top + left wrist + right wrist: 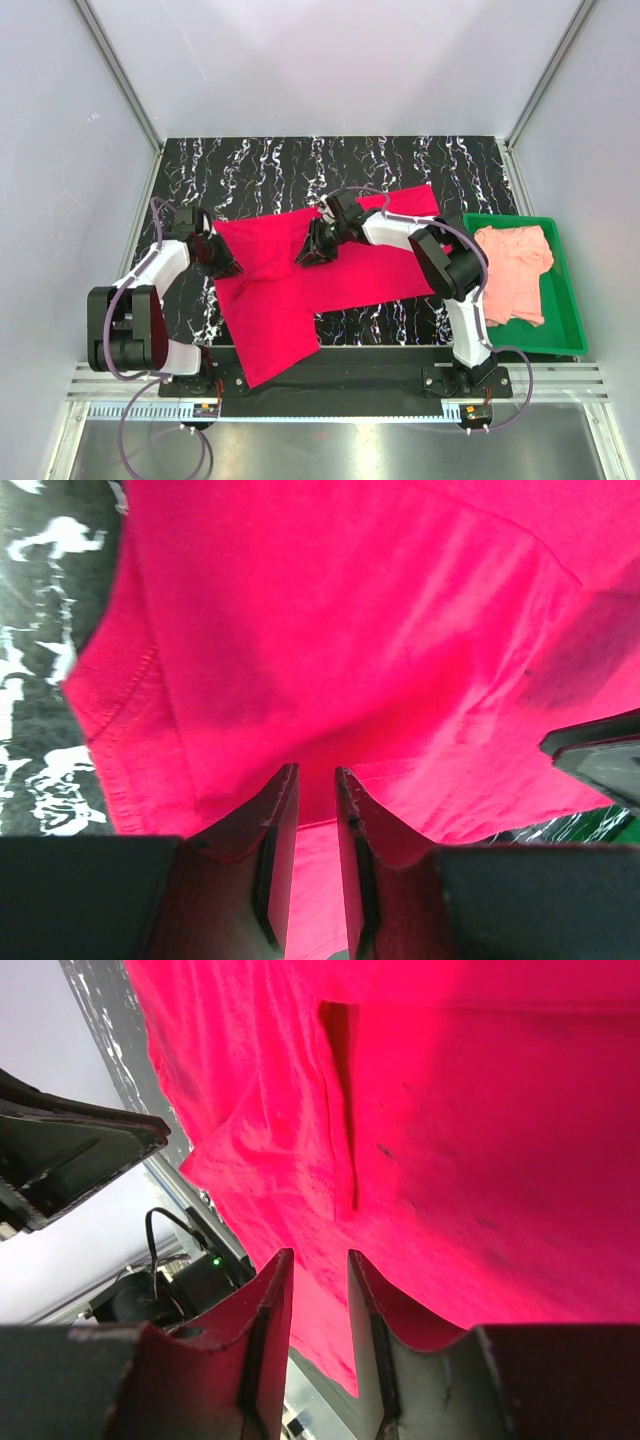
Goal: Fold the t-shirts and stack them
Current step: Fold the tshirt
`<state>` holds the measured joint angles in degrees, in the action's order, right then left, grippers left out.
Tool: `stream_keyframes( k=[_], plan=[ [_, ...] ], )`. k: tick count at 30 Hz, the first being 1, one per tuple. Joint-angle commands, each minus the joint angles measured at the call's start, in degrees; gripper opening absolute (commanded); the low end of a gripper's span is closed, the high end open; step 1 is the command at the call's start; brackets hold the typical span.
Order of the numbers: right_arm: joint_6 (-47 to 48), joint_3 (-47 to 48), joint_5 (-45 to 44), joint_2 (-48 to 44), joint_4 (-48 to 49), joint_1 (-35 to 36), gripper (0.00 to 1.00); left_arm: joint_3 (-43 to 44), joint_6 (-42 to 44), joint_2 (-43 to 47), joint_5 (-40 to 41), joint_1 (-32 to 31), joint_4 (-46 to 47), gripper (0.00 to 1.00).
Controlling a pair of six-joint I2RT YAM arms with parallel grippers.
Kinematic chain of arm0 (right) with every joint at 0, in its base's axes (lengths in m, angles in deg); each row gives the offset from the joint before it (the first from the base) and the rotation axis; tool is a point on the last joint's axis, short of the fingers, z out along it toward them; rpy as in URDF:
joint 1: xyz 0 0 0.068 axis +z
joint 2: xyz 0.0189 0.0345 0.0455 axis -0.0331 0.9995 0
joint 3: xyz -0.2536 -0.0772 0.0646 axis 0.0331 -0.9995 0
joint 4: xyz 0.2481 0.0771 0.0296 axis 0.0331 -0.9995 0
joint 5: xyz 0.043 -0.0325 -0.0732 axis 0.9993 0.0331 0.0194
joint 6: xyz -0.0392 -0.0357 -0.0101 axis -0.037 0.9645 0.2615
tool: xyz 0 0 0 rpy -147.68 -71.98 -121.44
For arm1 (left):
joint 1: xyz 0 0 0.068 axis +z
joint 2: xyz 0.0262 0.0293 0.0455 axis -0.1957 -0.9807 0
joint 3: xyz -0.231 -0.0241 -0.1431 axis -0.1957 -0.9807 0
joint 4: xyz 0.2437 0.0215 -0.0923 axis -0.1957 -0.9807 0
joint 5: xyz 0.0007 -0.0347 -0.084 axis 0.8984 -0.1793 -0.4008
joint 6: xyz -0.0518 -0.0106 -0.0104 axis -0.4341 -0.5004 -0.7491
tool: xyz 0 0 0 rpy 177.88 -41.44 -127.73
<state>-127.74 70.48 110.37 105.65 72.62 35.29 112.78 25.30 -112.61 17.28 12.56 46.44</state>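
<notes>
Red shirt: lies across the middle of the table, with one end reaching the near edge.
Left gripper: at the shirt's left edge, low over the table. Its jaws are drawn close together with nothing between them.
Right gripper: at the shirt's middle, jaws narrow, nothing caught between them.
Tray: green, at the right, near the red shirt's end.
Pink shirt: lies rumpled in the tray.

The crimson t-shirt is soft matt cloth with a stitched hem, lightly creased. The pink t-shirt is the same stuff, crumpled. The tray is shiny green plastic and the worktop is smooth black marble-look.
</notes>
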Motion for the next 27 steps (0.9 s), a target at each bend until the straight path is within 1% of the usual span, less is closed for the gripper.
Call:
stream_keyframes(
  k=[1,10,22,26,27],
  plan=[
    [-1.6,3.3,1.9,2.5,2.7,1.8,0.36,0.2,0.2,-0.8,-0.5,1.4,1.7,0.25],
    [-3.6,3.8,1.7,5.2,3.8,2.8,0.37,0.0,1.6,-1.7,-0.3,2.7,1.1,0.25],
    [-5.0,5.1,2.2,7.2,4.6,3.2,0.34,0.1,2.2,-2.7,0.9,3.1,0.8,0.25],
    [-4.9,5.5,2.2,7.2,4.1,3.3,0.29,0.0,2.4,-3.2,1.3,3.2,0.6,0.25],
    [-4.9,5.5,2.2,7.1,3.9,3.3,0.26,0.0,2.5,-3.2,1.4,3.2,0.5,0.25]
  ],
)
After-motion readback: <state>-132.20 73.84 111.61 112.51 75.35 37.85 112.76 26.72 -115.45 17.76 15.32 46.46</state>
